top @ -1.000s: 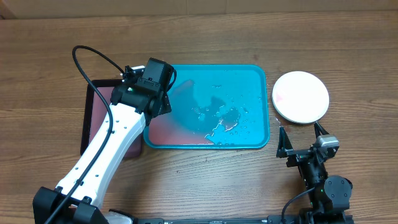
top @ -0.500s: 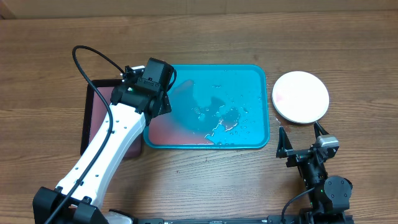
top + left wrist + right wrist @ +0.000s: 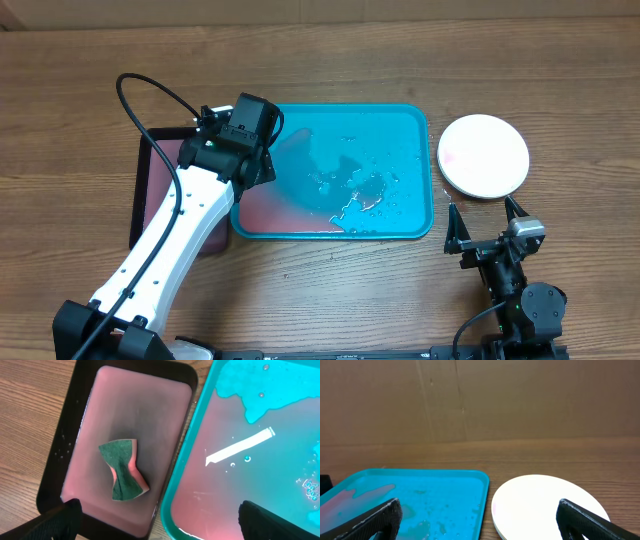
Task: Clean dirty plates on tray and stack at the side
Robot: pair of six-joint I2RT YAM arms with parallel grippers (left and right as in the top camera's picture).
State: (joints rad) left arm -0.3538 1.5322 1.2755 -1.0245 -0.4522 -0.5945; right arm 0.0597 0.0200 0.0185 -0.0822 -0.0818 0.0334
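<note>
White plate (image 3: 483, 155) sits on table right of wet teal tray (image 3: 350, 122), just ahead of R gripper (image 3: 480, 205); jaws spread, empty; R arm nearer. L gripper (image 3: 160, 507) agape over sponge (image 3: 124, 470) in dark tray (image 3: 72, 435); sponge's long axis crosswise to jaw line, left of centre. No legible writing.

No readable text or labels appear anywhere.

Bright, even light from above casts only soft shadows on the brown wooden table (image 3: 330, 290), a white strip of glare lies in the wet large teal-blue plastic tray (image 3: 285, 425), and the dark fingertips (image 3: 57, 522) at both wrist views' bottom corners are blurred.
</note>
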